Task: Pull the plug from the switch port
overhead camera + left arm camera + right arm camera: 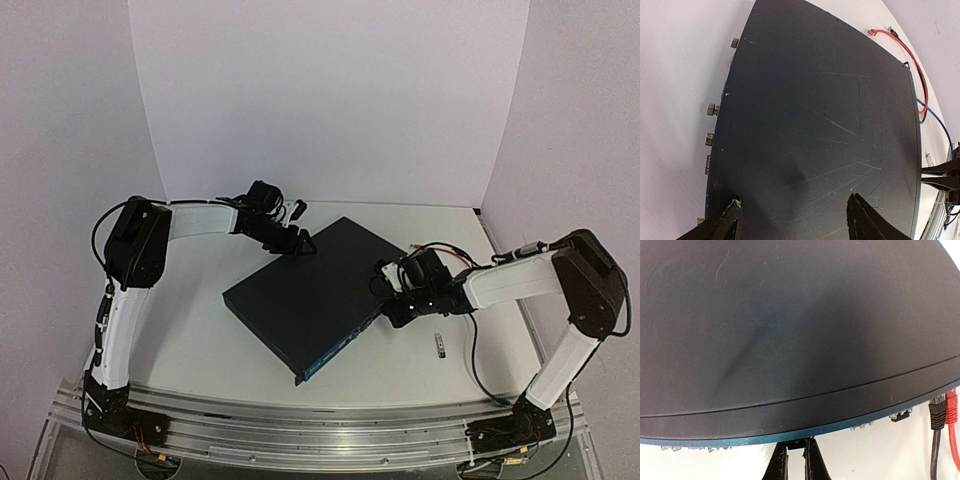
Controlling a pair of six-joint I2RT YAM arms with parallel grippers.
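Much of the port face was hidden: in the right wrist view the switch (790,315) filled nearly the whole frame, and only a thin blue rim with blurred pale socket edges (860,427) was seen just above the right gripper (796,446). The right gripper's jaws were pressed almost together directly under that rim; a small dark bit was glimpsed between the tips, but what it was could not be told. To the right of this gripper, a black plug (937,412) and a red plug (952,407) were seen at the switch's edge, their cables cut off by the frame; whether they were seated in ports could not be made out. The left gripper (795,200) was held with its jaws apart over the edge of the switch nearest to it, one finger at the side edge, the other above the lid; contact could not be judged. The switch was seen as a flat, dark blue-black box, its lid scuffed with fine pale scratches, lying askew on the desk (200,330) between the two grippers. Small grey studs (712,109) were noted along its side, ahead and left of the left gripper. A small silvery piece (438,345) lay on the desk near the right gripper, too small to identify.
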